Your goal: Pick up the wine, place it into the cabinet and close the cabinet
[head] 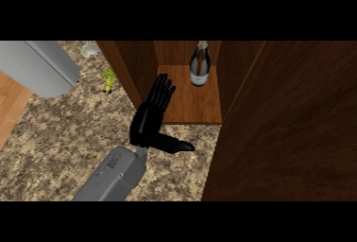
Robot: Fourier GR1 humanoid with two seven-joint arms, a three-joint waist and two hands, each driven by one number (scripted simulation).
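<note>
The wine (200, 64) stands upright deep inside the cabinet (188, 101), on its wooden floor, near the back wall. The left hand (152, 118) hangs at the cabinet's front left edge, fingers straight, released, grasping nothing. The big dark door (293, 127) swings wide at right. Speckled table (63, 142) lies open at left.

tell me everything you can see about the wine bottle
The wine bottle stands upright on the wooden floor of the open cabinet, toward its back. Its body looks dark and glassy, with a pale label low on the front and a light, foil-like wrap around the narrow neck. Nothing holds it: the one hand in view is open, fingers straight, at the cabinet's front left and apart from the bottle.
</note>
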